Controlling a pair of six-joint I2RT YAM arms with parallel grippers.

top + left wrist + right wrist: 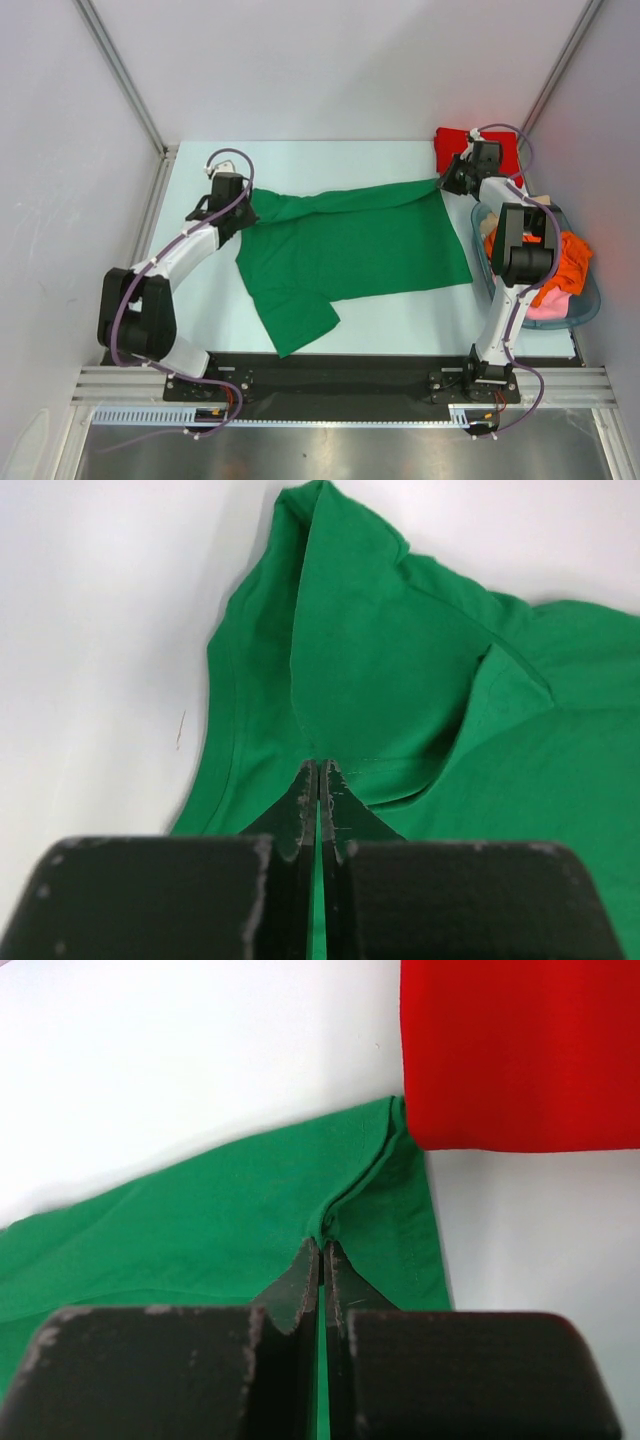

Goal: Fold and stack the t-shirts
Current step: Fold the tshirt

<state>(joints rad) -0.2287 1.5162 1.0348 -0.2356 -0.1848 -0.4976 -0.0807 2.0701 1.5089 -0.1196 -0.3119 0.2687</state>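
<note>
I have the green shirt (350,250) spread across the middle of the table (200,160), with one short sleeve pointing toward 7 o'clock. A strip along its far edge is doubled over.

The left gripper (318,772) is at the shirt's 10 o'clock corner. Its jaws are pressed together to a hairline gap, pinching a fold of green cloth by the shoulder seam. The right gripper (321,1247) is at the 2 o'clock corner, closed just as tight on the hem, with the cloth puckering at its tips.

The red shirt (452,143) lies folded flat at 1 o'clock on the table. In the right wrist view its near edge sits just beside the green corner, and I cannot tell whether they touch. At 3 o'clock a clear bin (590,310) holds an orange garment (572,255) and a pink one (550,305).
</note>
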